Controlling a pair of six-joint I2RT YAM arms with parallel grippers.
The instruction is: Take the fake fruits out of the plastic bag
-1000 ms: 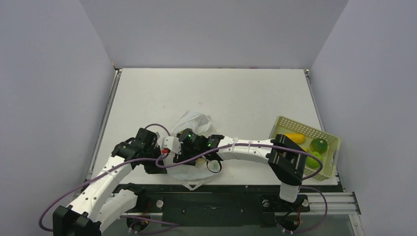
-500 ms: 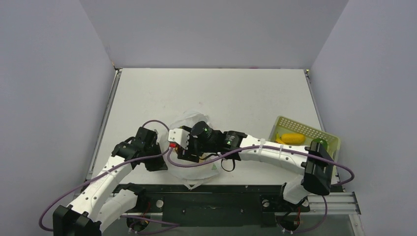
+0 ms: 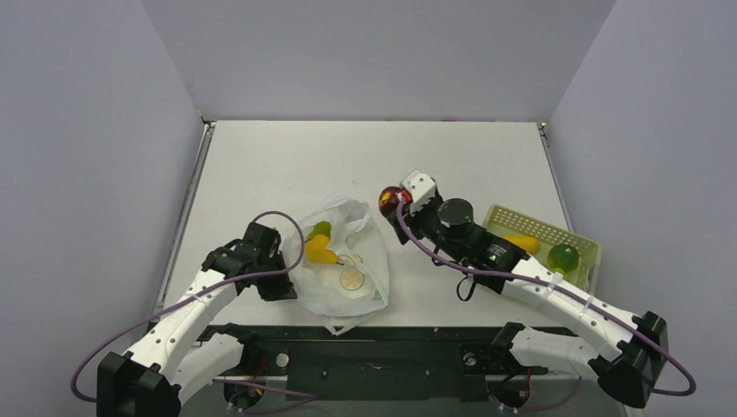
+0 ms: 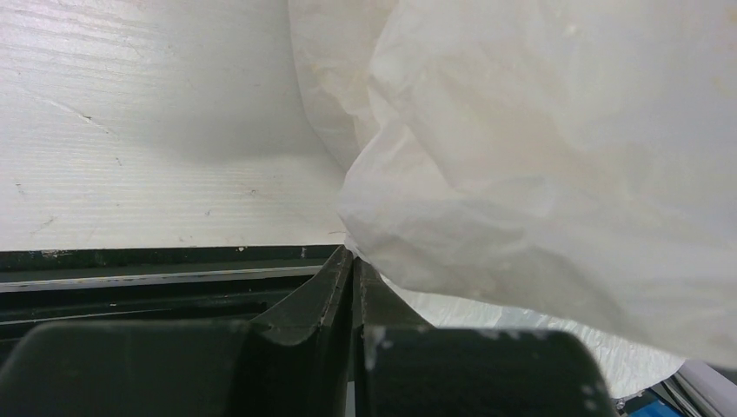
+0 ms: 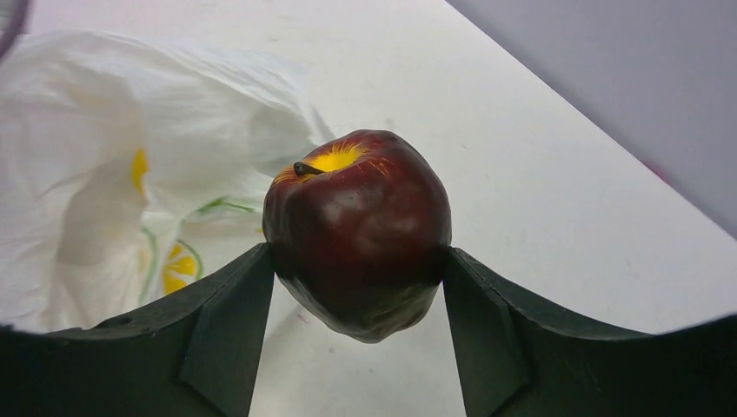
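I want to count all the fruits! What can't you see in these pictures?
- Deeper inside the plastic bag: top view, crinkled folds hide it.
- Part of the basket: top view, right arm covers it.
- Underside of the dark red apple: right wrist view, turned away.

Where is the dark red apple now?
Top view: the right hand holds the apple, just right of the plastic bag and left of the basket.
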